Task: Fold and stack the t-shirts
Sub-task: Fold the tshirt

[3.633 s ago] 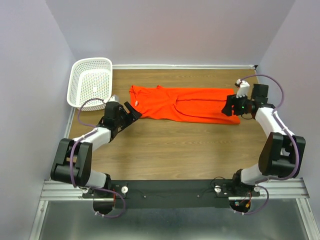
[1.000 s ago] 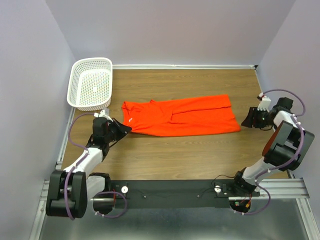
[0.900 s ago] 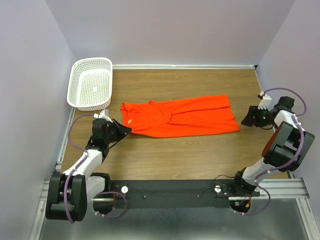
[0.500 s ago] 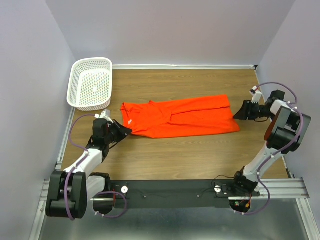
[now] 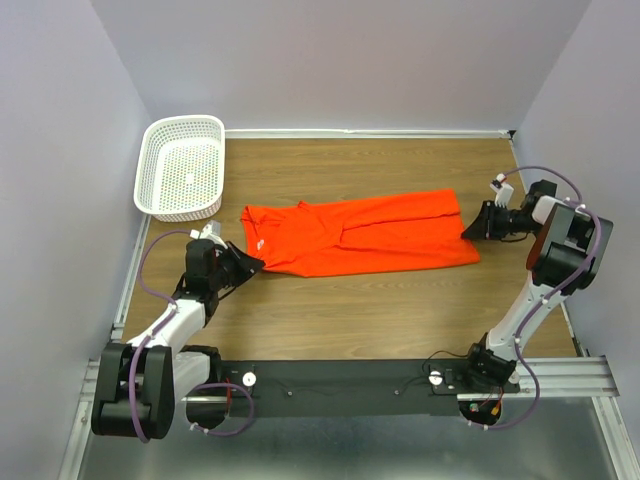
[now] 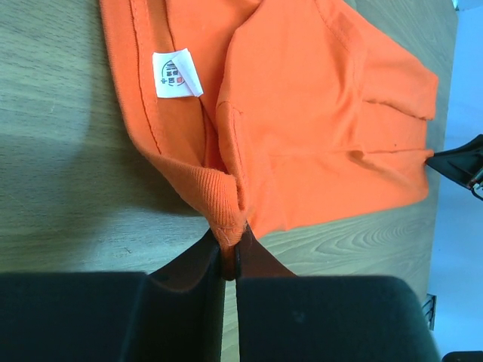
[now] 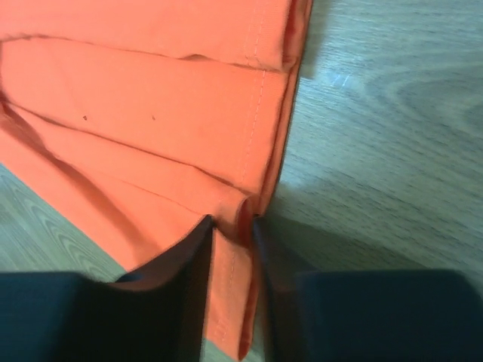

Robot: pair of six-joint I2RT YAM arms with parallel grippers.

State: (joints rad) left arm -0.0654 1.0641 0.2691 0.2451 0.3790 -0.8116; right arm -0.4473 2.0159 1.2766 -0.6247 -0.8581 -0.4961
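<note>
The orange-red t-shirt [image 5: 360, 235] lies flat on the wooden table, folded lengthwise into a long strip. My left gripper [image 5: 252, 263] is at the strip's left end. In the left wrist view it [image 6: 230, 253] is shut on the ribbed collar edge of the t-shirt [image 6: 302, 113], next to the white label [image 6: 177, 74]. My right gripper [image 5: 470, 228] is at the strip's right end. In the right wrist view its [image 7: 230, 226] jaws stand a narrow gap apart astride the hem of the t-shirt [image 7: 151, 113], with a raised fold of hem between them.
A white mesh basket [image 5: 182, 165] stands at the back left corner, just beyond the left arm. Walls close in the table on the left, back and right. A black rail with both arm bases runs along the near edge.
The right gripper has come down at the strip's right end onto the shirt's hem, and its jaws have narrowed over it. The left gripper has moved a little and shut, and the shirt has shifted slightly.
</note>
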